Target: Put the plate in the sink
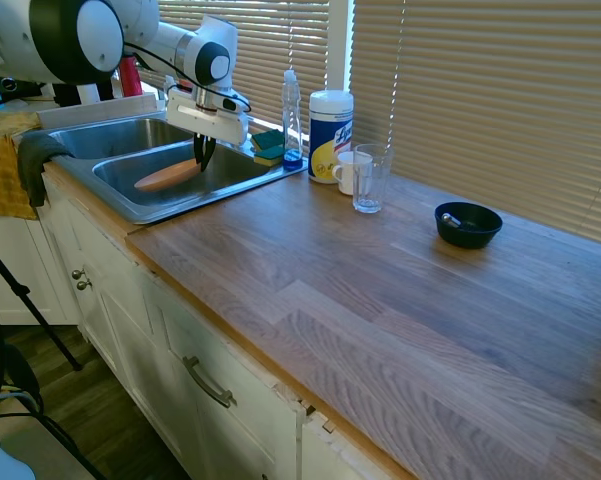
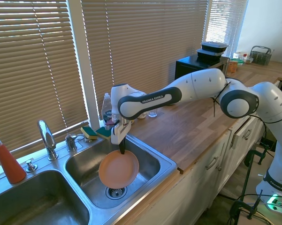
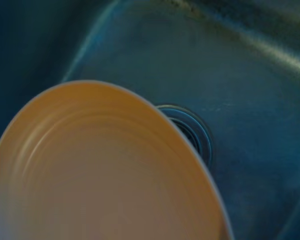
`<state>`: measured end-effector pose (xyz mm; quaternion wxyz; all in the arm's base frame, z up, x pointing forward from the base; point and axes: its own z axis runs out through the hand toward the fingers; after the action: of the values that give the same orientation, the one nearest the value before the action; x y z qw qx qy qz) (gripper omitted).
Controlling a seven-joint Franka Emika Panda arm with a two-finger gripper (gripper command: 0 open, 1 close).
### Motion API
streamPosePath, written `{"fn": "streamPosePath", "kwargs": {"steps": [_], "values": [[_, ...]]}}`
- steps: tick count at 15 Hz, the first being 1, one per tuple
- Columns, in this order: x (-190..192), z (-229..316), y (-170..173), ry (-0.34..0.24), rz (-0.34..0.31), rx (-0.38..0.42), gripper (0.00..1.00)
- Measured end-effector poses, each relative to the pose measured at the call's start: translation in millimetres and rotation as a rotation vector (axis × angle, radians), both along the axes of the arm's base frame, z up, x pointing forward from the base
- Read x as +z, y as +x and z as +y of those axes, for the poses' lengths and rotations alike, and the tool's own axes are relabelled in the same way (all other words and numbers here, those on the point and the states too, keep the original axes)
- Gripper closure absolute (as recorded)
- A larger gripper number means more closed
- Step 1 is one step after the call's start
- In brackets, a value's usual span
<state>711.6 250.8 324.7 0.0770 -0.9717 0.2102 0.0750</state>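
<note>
Plate (image 2: 118, 169) hangs from pinching fingers (image 2: 122, 151) — inside sink (image 2: 150, 165).

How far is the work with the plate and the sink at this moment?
Done: the plate is off the counter and hangs inside the sink, tilted over the drain. In hand: the tool grips its upper rim. Left: lower it to the basin floor, let go, and pull the arm back.
</note>
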Motion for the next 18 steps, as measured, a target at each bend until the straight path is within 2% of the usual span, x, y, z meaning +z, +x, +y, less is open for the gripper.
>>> {"fn": "streamPosePath", "kwargs": {"steps": [2, 3, 5, 12, 18], "values": [[-24, 3, 8, -0.02, 0.036, -0.003, 1.0], [-35, 5, 12, -0.025, 0.051, -0.004, 0.0], [-46, 9, 19, -0.027, 0.067, -0.005, 0.0], [-40, 17, 27, -0.023, 0.069, 0.001, 0.0], [-6, 7, 35, -0.006, 0.019, -0.021, 0.0]]}}
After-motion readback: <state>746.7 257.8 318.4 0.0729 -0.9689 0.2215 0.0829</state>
